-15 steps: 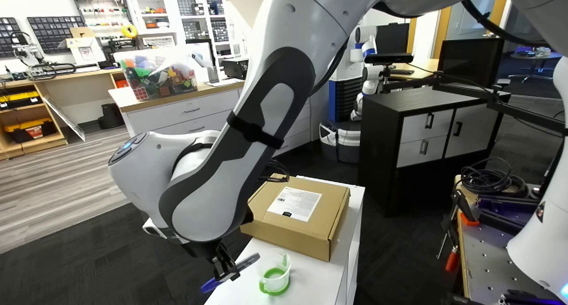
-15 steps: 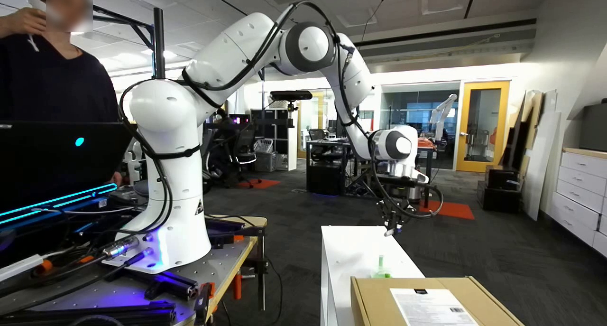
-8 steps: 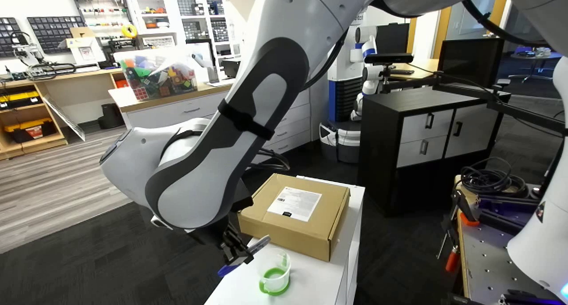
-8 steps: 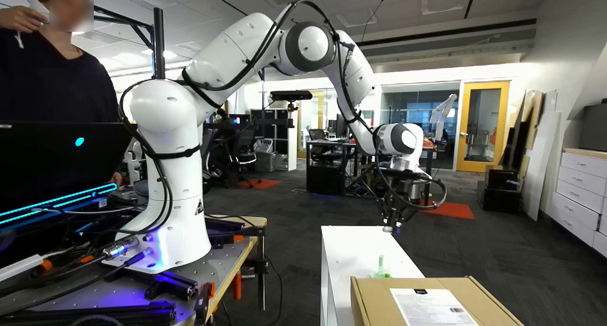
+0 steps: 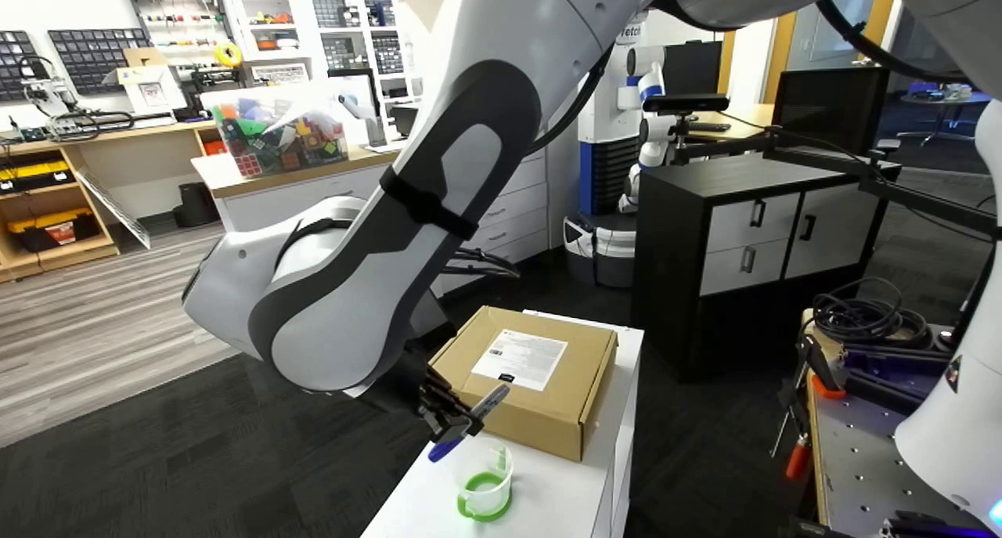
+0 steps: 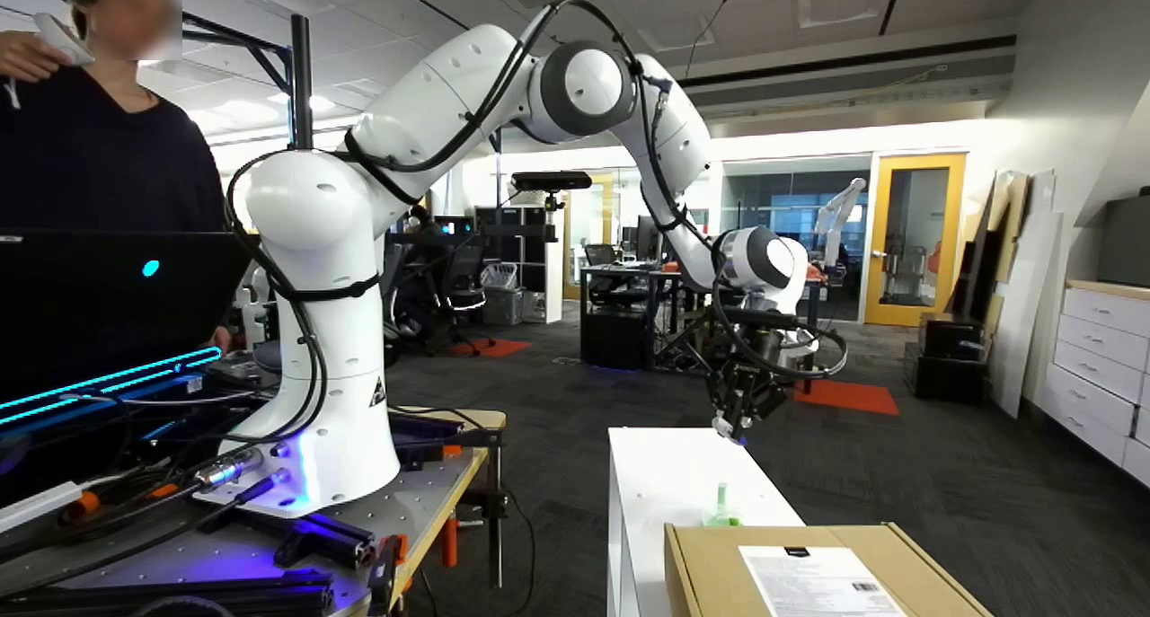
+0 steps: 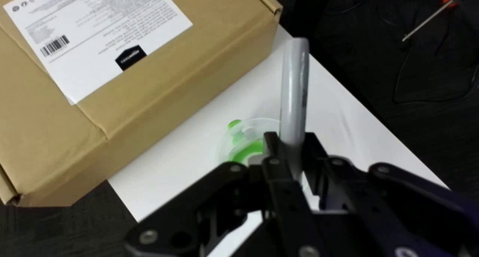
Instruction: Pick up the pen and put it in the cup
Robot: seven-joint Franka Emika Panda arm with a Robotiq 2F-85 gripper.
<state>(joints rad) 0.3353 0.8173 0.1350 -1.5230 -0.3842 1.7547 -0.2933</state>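
Note:
The pen is a grey marker with a blue end, and its grey part shows in an exterior view (image 5: 493,401) and in the wrist view (image 7: 294,88). My gripper (image 5: 462,430) is shut on the pen's middle and holds it tilted, blue end down. The fingers also show in the wrist view (image 7: 291,148) and in an exterior view (image 6: 737,410). The small see-through cup with green base and handle (image 5: 485,505) stands upright on the white cabinet. The pen is above the cabinet, apart from the cup. In the wrist view the fingers partly hide the cup (image 7: 245,148).
A flat brown cardboard box (image 5: 548,424) with a white label lies on the white cabinet top (image 5: 548,495) near the cup. It also shows in an exterior view (image 6: 719,572). The cabinet's edges drop to the dark floor.
My gripper has moved with the pen toward the cup and box, rightward and up in an exterior view. The pen has become more upright. The cup and box have not moved.

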